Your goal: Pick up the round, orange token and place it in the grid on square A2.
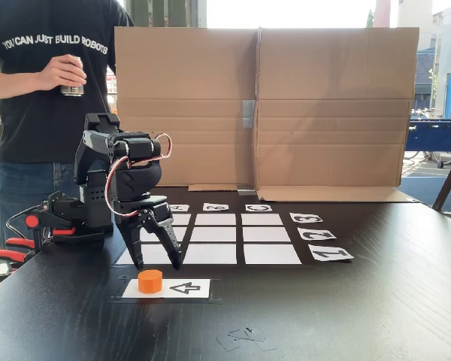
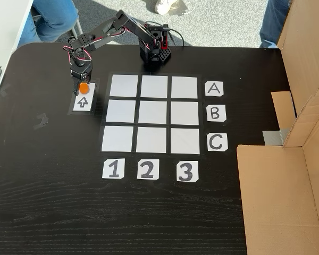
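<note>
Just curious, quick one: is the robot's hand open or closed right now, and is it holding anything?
Hand: open, fingers spread, holding nothing; it hangs just above the orange token, which sits on the arrow card.

Token (image 1: 149,280) – smooth matt plastic; grid (image 2: 154,113) – white paper; table (image 2: 53,212) – dark grained wood.

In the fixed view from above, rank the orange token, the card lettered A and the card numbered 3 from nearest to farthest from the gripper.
1. The token: right at the gripper, on the arrow card, left of the grid.
2. The A card: across the grid, on its right side.
3. The 3 card: below the grid's right column.
</note>
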{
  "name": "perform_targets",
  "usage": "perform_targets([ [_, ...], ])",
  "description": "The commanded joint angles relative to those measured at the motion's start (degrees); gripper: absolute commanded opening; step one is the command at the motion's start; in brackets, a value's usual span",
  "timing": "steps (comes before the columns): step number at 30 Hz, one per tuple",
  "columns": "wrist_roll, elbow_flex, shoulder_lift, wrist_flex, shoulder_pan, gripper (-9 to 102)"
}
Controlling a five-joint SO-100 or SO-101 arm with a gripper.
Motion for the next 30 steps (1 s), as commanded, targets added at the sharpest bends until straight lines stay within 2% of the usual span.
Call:
perform_targets([
  [1,1.05,0.09,0.09,-1.05,0.0,37],
  [13,3.34,0.09,-2.46,-2.99,0.88,35],
  [15,3.52,0.09,-2.72,-3.25,0.97,28],
  [17,3.6,0.09,-2.99,-3.69,1.05,8],
  [19,3.6,0.97,-2.99,-4.92,0.88,2],
  [30,3.34,2.72,1.05,-8.35,4.13,0],
])
